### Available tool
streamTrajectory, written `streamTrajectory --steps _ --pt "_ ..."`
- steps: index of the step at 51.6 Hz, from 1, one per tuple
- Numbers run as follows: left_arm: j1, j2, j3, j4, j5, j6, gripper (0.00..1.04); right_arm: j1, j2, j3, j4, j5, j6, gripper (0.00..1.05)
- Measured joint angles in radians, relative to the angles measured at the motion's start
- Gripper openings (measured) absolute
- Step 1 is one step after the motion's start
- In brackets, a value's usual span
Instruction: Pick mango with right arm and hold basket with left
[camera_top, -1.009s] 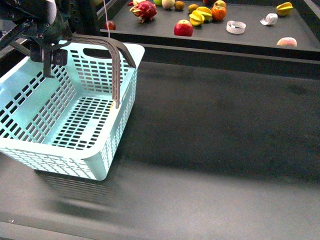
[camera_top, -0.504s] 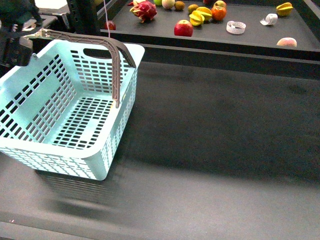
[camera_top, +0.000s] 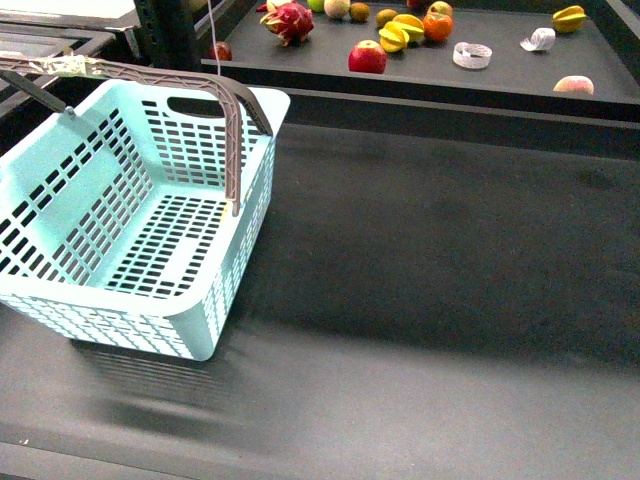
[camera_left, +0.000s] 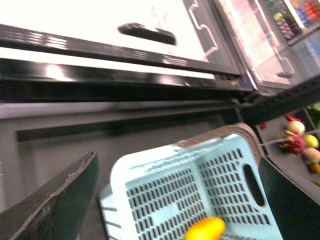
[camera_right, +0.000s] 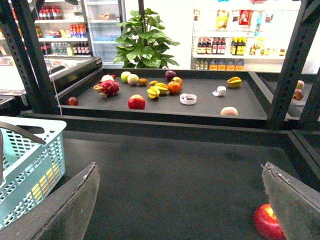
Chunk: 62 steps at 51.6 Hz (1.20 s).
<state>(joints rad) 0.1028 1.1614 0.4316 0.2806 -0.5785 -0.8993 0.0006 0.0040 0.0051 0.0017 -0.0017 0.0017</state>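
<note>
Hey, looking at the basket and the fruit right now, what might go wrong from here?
1. The left hand is open and off the basket, so it may slide if bumped.
2. The mango seems to lie in the basket already, hidden in the front view; the open right hand might chase the yellow star fruit instead.
3. A red apple beside a right finger could get knocked.

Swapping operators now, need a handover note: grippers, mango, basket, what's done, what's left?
Left gripper: open, empty, off to the left of the basket, not holding it.
Right gripper: open, empty, over the dark table.
Mango: the left wrist view shows a yellow-orange oval inside the basket, probably it; the front view does not show it.
Done: mango apparently in the basket.
Left: confirm that.
</note>
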Motion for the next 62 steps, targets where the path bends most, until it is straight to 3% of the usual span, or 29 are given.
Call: streamTrajectory --steps 16,17,18,20,23,25,31,39,43,45,62 --pt "0.016 -0.036 -0.011 -0.010 0.001 0.029 0.99 0.000 0.000 0.000 0.000 0.000 0.000 0.97" --pt "0.036 -0.026 -0.033 0.055 0.092 0.093 0.96 0.000 0.000 0.000 0.000 0.000 0.000 0.97" --pt "0.066 -0.020 -0.082 0.206 0.272 0.189 0.89 0.000 0.000 0.000 0.000 0.000 0.000 0.97" --pt "0.083 -0.017 -0.173 0.433 0.516 0.393 0.79 0.000 0.000 0.000 0.000 0.000 0.000 0.97" --pt "0.074 -0.044 -0.229 0.565 0.687 0.570 0.68 0.000 0.000 0.000 0.000 0.000 0.000 0.97" --pt "0.061 -0.073 -0.245 0.587 0.724 0.661 0.62 0.000 0.000 0.000 0.000 -0.001 0.000 0.97" --pt "0.031 -0.181 -0.298 0.563 0.705 0.833 0.36 0.000 0.000 0.000 0.000 0.001 0.000 0.97" --pt "-0.006 -0.294 -0.351 0.493 0.673 0.875 0.04 0.000 0.000 0.000 0.000 0.000 0.000 0.97" --pt "-0.063 -0.321 -0.397 0.519 0.586 0.881 0.04 0.000 0.000 0.000 0.000 0.000 0.000 0.97" --pt "-0.094 -0.363 -0.410 0.478 0.587 0.883 0.04 0.000 0.000 0.000 0.000 0.000 0.000 0.97" --pt "-0.100 -0.610 -0.411 0.263 0.578 0.889 0.04 0.000 0.000 0.000 0.000 0.000 0.000 0.97"
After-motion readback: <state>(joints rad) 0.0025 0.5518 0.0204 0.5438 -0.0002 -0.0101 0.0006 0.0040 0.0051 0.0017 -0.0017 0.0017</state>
